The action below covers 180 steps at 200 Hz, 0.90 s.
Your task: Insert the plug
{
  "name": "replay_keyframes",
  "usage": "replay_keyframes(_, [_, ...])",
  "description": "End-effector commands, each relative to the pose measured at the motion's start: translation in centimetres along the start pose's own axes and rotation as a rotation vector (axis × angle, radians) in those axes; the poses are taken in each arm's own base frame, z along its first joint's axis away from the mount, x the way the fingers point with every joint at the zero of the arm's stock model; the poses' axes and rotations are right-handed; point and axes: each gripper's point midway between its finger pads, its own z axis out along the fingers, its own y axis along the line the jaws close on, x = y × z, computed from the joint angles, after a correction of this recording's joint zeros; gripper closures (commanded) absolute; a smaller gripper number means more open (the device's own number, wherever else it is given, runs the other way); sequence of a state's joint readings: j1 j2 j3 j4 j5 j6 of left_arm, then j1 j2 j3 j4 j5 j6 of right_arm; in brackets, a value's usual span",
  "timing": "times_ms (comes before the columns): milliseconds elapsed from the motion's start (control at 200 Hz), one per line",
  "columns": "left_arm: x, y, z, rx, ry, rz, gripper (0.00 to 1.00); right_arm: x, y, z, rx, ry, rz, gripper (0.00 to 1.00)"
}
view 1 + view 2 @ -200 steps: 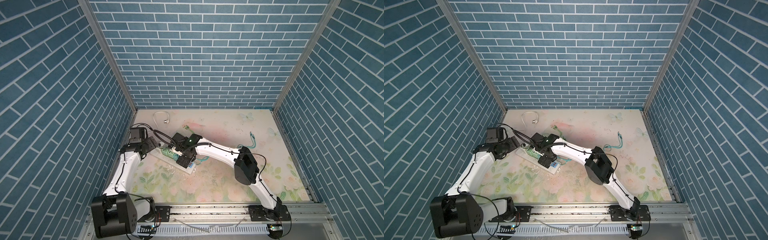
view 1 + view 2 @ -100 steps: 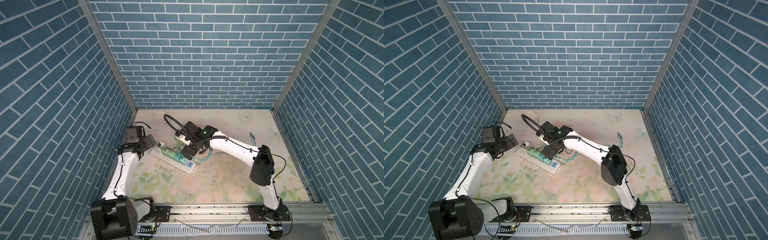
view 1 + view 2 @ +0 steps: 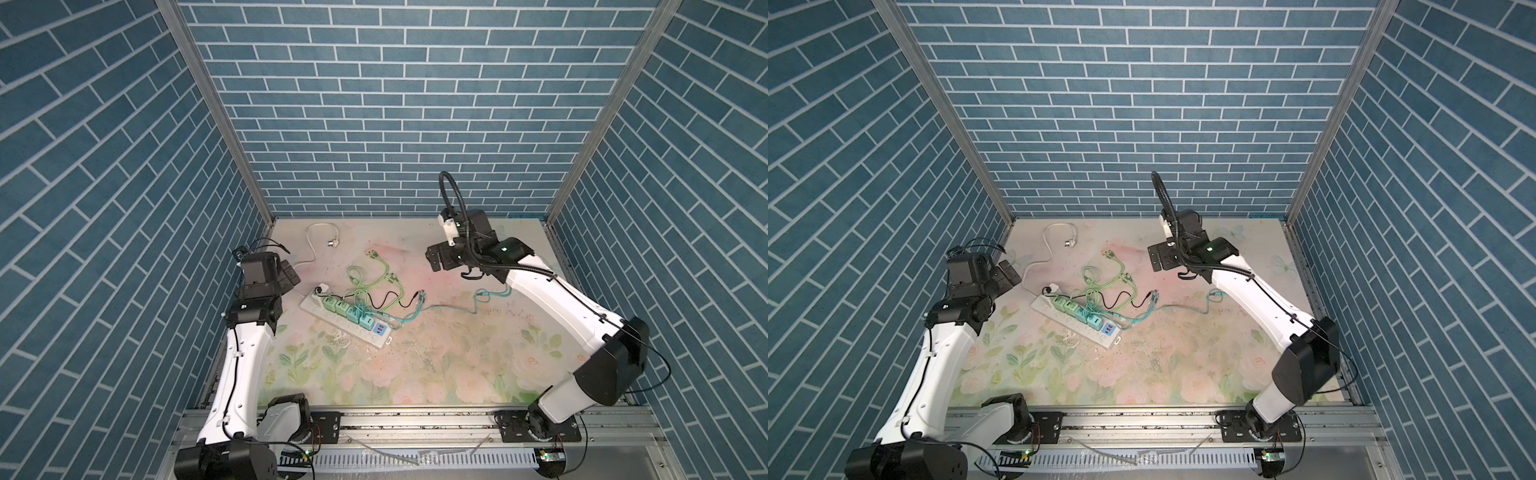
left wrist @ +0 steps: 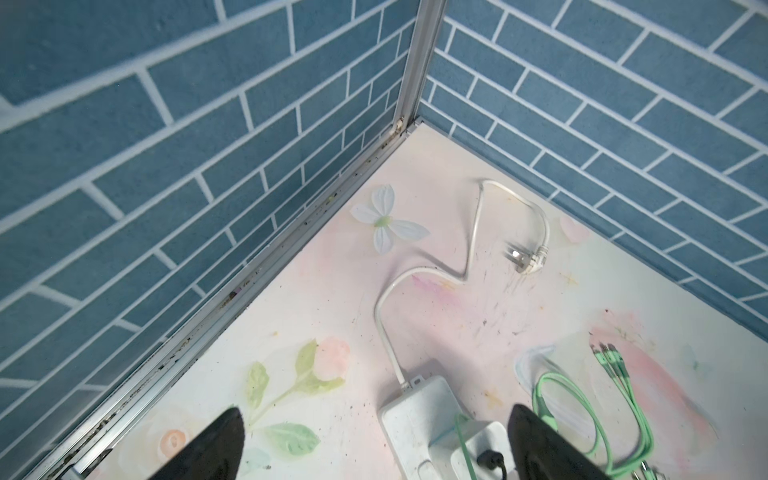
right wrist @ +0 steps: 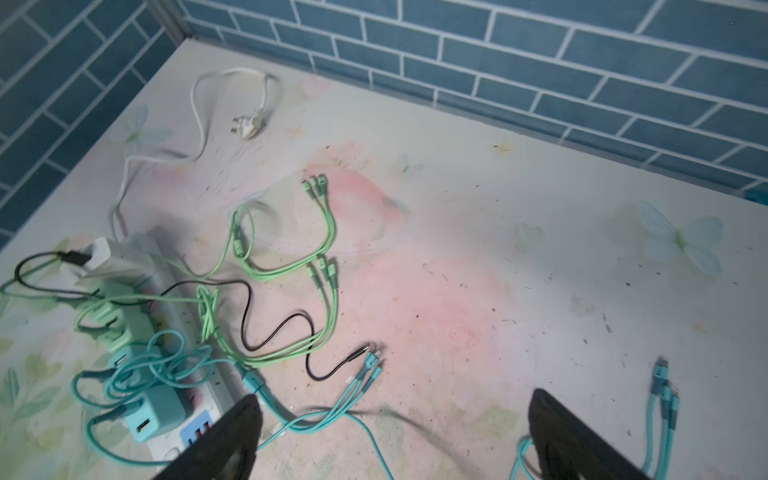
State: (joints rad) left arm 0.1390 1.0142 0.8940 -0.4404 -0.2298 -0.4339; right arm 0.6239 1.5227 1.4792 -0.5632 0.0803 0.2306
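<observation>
In both top views the power strip (image 3: 340, 327) (image 3: 1073, 331) lies aslant on the left half of the desk (image 3: 457, 353). The white plug (image 3: 322, 289) (image 3: 1052, 289) stands in its far-left socket, next to a row of green adapters (image 3: 347, 311). The left claw (image 3: 289, 272) hangs just left of the strip's far end and the right claw (image 3: 434, 259) hangs well to its right. Both are spread and neither holds anything.

In the left wrist view the left claw (image 4: 376, 411) is wide open over the strip (image 4: 415, 407). The white plug (image 4: 478, 449) sits between the tips, upright as far as you can see, with its black cable leaving the top. The strip's own mains lead (image 4: 525, 257) lies loose by the far wall.

In the right wrist view the right claw (image 5: 395, 397) is open over bare desk, and the plug (image 5: 97, 253) is blurred — too soft to judge the seam.

The insertion looks done, so your step is to check it. Look for a gap under the plug's body from the left wrist view. If you see one, press straight down on its top rather than its side, and brace the strip — it is light and likely to slide. Keep both claws clear of the tangled cables.
</observation>
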Motion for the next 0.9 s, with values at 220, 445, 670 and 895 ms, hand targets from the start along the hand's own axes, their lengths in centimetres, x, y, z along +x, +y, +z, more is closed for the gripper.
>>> replay_keyframes(220, [3.0, -1.6, 4.3, 0.161, -0.209, 0.104, 0.0, 1.9, -15.1, -3.6, 0.456, -0.369, 0.132, 0.01])
replay_keyframes(445, [6.9, -1.8, 7.9, 0.184, -0.151, 0.188, 0.0, 9.2, -22.4, -2.9, 0.592, -0.338, 0.219, 0.01])
replay_keyframes(670, [7.7, -2.4, 9.6, 0.212, -0.204, 0.235, 0.0, 14.5, -26.1, -2.4, 0.717, -0.255, 0.148, 0.01])
replay_keyframes(895, [8.5, -5.9, 10.8, 0.253, -0.182, 0.382, 0.0, 16.6, -27.3, 0.0, 0.682, -0.298, 0.182, 0.01])
